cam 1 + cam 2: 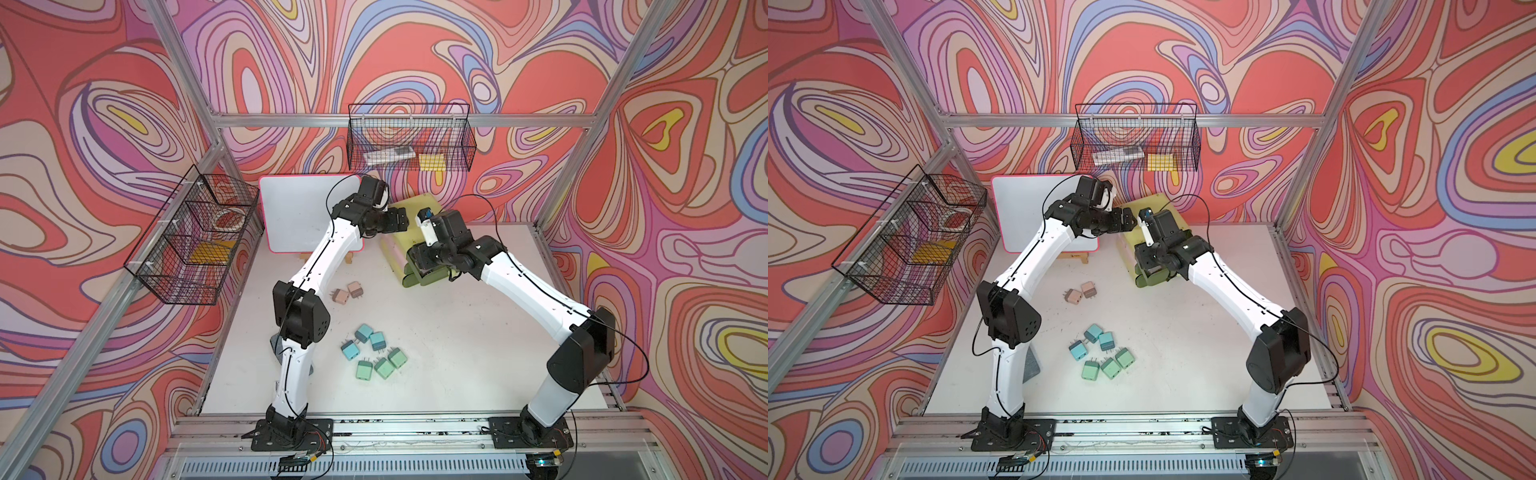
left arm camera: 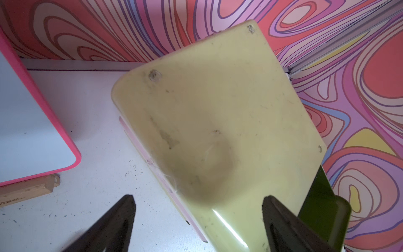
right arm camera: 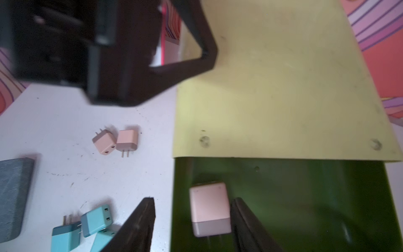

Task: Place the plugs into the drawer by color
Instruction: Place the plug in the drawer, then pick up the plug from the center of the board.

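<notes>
Right fingers (image 3: 141, 218) stand spread over the open drawer (image 3: 305, 196). One pink plug (image 3: 209, 207) is down inside it, close against one finger and possibly touching; the blur leaves that unclear. If it clings, a lift could drag the plug out. Left fingers (image 2: 117, 222) are spread too, straddling a top corner of the chest (image 2: 218, 109), and could nudge it. Both arms reach forward, elbows raised, wrists nearly meeting above the chest, so a careless move risks a knock. Two pink plugs (image 1: 341, 296) lie on the table (image 1: 457, 353).
</notes>
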